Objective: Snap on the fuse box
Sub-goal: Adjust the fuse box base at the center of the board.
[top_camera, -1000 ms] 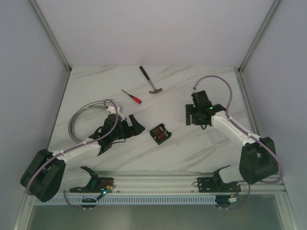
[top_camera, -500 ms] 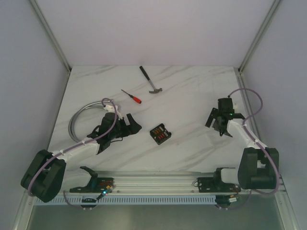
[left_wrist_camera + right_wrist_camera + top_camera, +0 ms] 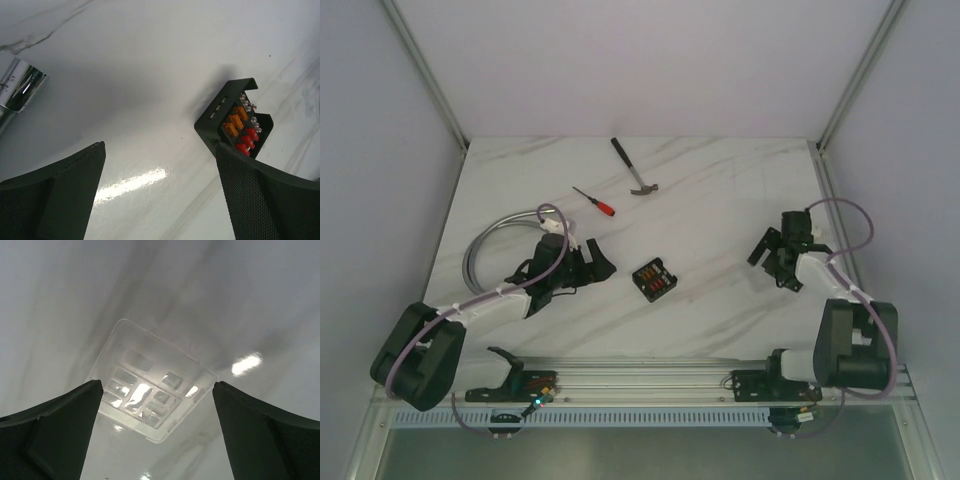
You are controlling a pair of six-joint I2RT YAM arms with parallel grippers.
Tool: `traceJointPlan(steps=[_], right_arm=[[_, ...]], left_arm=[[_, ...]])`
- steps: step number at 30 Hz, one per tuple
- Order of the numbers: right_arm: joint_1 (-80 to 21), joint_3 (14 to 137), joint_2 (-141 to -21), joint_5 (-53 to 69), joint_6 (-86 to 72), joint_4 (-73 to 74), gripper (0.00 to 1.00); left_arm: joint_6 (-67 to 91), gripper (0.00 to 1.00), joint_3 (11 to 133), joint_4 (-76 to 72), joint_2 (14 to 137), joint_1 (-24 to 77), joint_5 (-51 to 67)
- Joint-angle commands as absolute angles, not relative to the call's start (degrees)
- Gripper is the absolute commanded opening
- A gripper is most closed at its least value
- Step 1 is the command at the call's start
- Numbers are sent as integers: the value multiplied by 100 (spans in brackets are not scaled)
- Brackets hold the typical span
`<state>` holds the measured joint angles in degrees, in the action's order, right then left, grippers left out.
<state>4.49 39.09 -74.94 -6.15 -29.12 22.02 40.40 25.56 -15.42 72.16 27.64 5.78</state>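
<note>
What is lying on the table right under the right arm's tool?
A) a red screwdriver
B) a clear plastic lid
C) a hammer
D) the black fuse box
B: the right wrist view shows a clear plastic lid flat on the white table, framed by the open right tool.

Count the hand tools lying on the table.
2. A hammer lies near the far edge of the table. A red-handled screwdriver lies just left of it and nearer the arms' side. I see no others, though something small could be hidden.
</note>
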Motion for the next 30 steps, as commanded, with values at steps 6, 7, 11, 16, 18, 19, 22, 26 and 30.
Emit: traceJointPlan(steps=[6,7,11,16,18,19,22,26,30], right_arm=[[-472,4888,-9017,185,-2355,1558,100],[-611,5061,-9212,214,-2271,1536,100],[-1141,5876,-9960,203,-1897,1552,100],[-1430,6305,-10127,-91,-1777,1543,100],[-1433,6279,-10001,-143,-1731,1515,100],[-1433,6246,-9907,-172,-1698,1512,100],[-1432,6088,-9574,-295,-1657,1512,100],[-1441,5859,-9151,-523,-1719,1514,100],[-1450,5659,-8878,-709,-1755,1483,100]], left_arm=[[3881,100,2903,-1709,7573,2725,988],[3870,100,2948,-1709,7609,2726,1018],[3832,100,3189,-1718,7818,2720,1126],[3755,100,3735,-1722,8348,2771,1342],[3724,99,3994,-1726,8591,2805,1459],[3724,99,4107,-1735,8712,2832,1522],[3688,98,4470,-1756,9113,3006,1622],[3623,97,4934,-1778,9731,3242,1768],[3664,96,5325,-1784,10160,3374,1961]])
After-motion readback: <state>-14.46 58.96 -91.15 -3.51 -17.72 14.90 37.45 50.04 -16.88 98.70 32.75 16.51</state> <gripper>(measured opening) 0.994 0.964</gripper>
